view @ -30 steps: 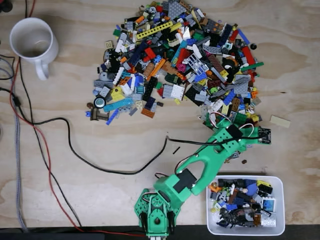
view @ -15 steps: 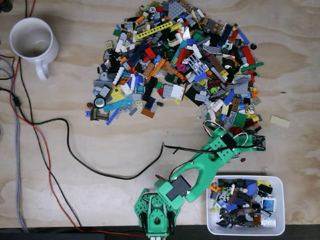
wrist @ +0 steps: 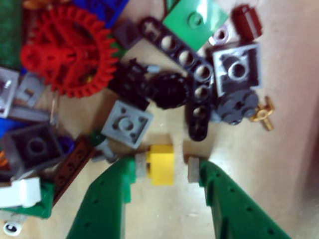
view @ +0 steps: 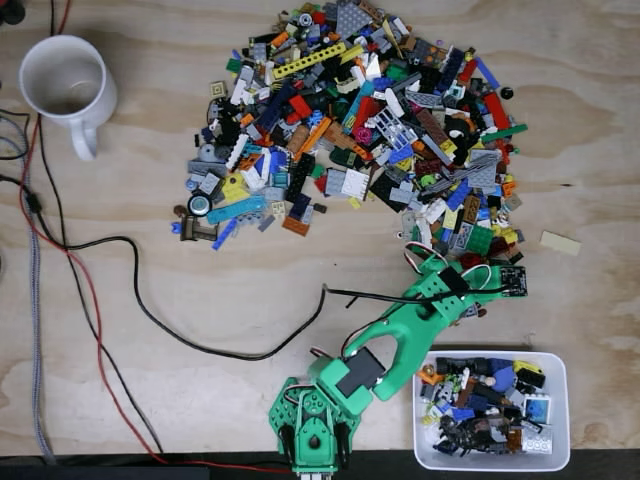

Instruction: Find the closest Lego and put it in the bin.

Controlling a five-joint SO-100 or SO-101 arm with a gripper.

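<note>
Now the arm has pulled back slightly toward 6 o'clock from the Lego pile point(view: 360, 120), ending just behind the bin point(view: 491, 410) at the table's 5 o'clock corner. The wrist view adds that the gripper point(wrist: 167, 167) brackets a yellow brick point(wrist: 160, 163), jaws partly open: left pad touching, right pad just apart, not yet gripped.

Lego pile point(view: 360, 120) behind bin point(view: 490, 455); mug point(view: 65, 85) far-left.

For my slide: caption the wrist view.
Green gripper straddling a small yellow Lego brick at the edge of the pile.
</note>
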